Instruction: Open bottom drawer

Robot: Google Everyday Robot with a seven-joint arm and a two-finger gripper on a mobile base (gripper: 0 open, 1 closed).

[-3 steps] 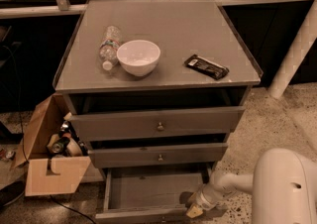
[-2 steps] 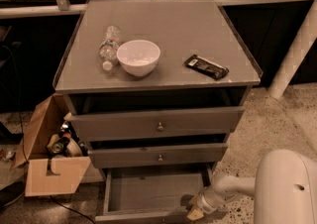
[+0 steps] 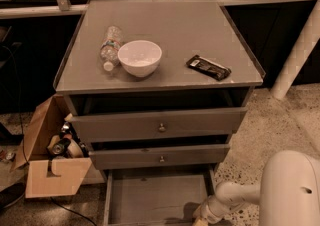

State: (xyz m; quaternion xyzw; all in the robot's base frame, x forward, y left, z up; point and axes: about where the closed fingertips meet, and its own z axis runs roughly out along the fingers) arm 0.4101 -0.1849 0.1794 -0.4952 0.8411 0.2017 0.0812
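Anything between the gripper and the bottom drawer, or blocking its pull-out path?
Nothing visible. The gripper is at the front right corner of the bottom drawer, which is already pulled out. The cardboard box stands off to the side, not in front. The floor ahead is out of frame.

No readable text.
The bottle label (image 3: 110, 46) and dark packet (image 3: 208, 67) show no legible words; the gripper (image 3: 200, 218) sits low beside the bottom drawer (image 3: 157, 197), right front.
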